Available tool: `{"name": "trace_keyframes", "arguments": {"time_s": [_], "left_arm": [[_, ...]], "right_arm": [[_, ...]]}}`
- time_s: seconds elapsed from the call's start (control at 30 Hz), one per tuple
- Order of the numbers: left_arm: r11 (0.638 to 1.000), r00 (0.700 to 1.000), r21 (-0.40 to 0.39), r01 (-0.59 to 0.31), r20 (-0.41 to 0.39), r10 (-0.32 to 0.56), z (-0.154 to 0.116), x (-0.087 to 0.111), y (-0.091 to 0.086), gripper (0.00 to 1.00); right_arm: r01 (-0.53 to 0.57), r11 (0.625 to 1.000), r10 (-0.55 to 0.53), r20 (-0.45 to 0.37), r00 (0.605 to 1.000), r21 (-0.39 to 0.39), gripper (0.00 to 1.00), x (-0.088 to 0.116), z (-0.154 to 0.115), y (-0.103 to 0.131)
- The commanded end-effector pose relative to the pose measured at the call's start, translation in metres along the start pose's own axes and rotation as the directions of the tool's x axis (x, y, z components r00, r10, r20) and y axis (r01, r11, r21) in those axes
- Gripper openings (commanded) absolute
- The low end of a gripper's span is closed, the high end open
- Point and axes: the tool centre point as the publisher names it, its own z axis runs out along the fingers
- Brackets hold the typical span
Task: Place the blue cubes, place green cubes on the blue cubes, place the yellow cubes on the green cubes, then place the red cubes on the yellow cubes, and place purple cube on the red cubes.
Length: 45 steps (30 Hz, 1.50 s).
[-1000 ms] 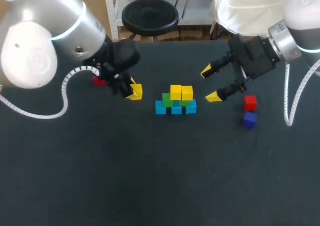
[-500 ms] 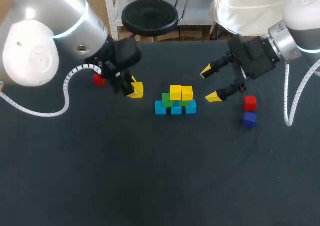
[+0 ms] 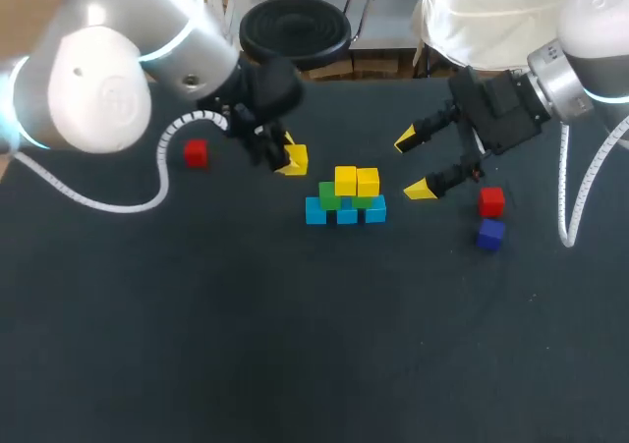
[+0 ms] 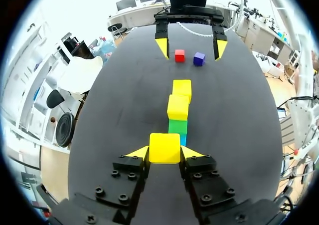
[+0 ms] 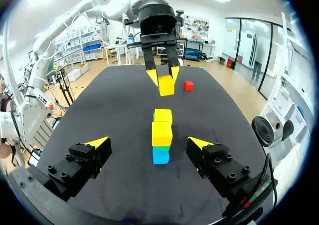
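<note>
Bright overhead light, soft shadows

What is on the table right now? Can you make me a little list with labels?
left gripper: shut on the held yellow cube, beside the stack
right gripper: open, holding nothing, on the stack's other side
stack bottom: blue cubes
stack middle: green cubes
stack top: two yellow cubes
left red cube: alone on the table
right red cube: on the table near the right gripper
purple cube: right next to the right red cube
</note>
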Motion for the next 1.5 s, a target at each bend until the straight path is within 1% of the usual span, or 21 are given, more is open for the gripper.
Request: {"name": "trace_keyframes", "arguments": {"time_s": [0.03,0.1,0.47,0.7,0.8,0.9,1.5], "left_arm": [[1.0,1.0,0.025,0.0,0.013,0.0,0.011,-0.003,0.004,0.0],[0.999,1.0,0.037,0.006,0.014,-0.007,0.014,-0.003,0.003,0.0],[0.999,0.999,0.05,0.006,0.039,-0.008,0.021,-0.006,-0.001,0.0],[0.996,0.998,0.084,0.027,0.056,-0.032,0.027,-0.006,-0.003,0.0],[0.995,0.997,0.092,0.037,0.06,-0.042,0.028,-0.005,-0.002,0.0],[0.996,0.998,0.069,0.056,0.009,-0.056,0.027,-0.005,-0.001,0.0],[0.996,0.998,0.069,0.056,0.009,-0.056,0.027,-0.005,-0.001,0.0]], "right_arm": [[0.001,1.0,-0.001,0.002,1.0,0.001,1.0,0.0,0.0,0.001],[0.001,1.0,-0.001,0.002,1.0,0.001,1.0,0.0,0.0,0.001],[0.001,1.0,-0.001,0.002,1.0,0.001,1.0,0.0,0.0,0.001],[0.001,1.0,-0.001,0.002,1.0,0.001,1.0,0.0,0.0,0.001],[0.001,1.0,-0.001,0.002,1.0,0.001,1.0,0.0,0.0,0.001],[0.001,1.0,-0.001,0.002,1.0,0.001,1.0,0.0,0.0,0.001],[0.001,1.0,-0.001,0.002,1.0,0.001,1.0,0.0,0.0,0.001]]}}
